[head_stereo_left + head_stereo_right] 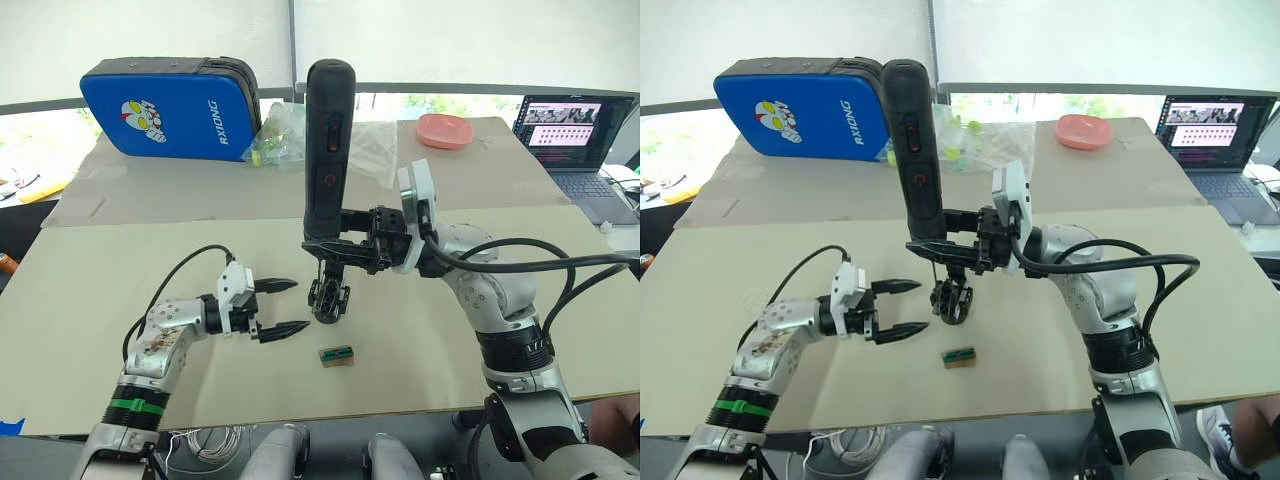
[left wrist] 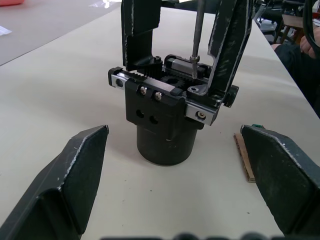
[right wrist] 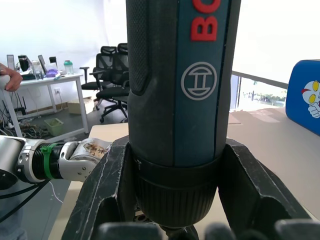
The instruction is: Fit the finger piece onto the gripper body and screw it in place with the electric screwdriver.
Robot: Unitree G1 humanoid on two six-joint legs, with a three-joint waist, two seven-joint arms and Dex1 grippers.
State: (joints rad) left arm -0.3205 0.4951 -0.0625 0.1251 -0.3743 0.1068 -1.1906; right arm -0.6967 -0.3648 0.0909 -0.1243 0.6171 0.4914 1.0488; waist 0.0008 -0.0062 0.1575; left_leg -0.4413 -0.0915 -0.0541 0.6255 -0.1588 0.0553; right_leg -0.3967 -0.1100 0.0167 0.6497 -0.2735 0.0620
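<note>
Jaws on the right gripper [image 1: 335,243] are clamped round the lower barrel of the screwdriver [image 1: 328,150], holding it upright with its thin bit pointing down into the top of the gripper body [image 1: 329,297]. The left gripper [image 1: 284,306] hangs just beside the body on the robot's left with its jaws spread wide, holding nothing and touching nothing. The body stands on its round base near the middle of the table [image 1: 120,260]; in the left wrist view the bit [image 2: 196,30] comes down to a screw seated in the top of the body's block [image 2: 172,95], between two upright black fingers. One of those is presumably the finger piece, already fitted, though I cannot tell which.

The step in hand looks like driving the screw. To do it well, keep the screwdriver plumb over the screw so the bit stays seated and does not cam out. Press down only lightly, since the body is merely standing loose and could tip or spin. Closing the left jaws on the base would steady it against the torque. A small green-brown block [image 1: 336,355] lies near the body, toward the robot.
</note>
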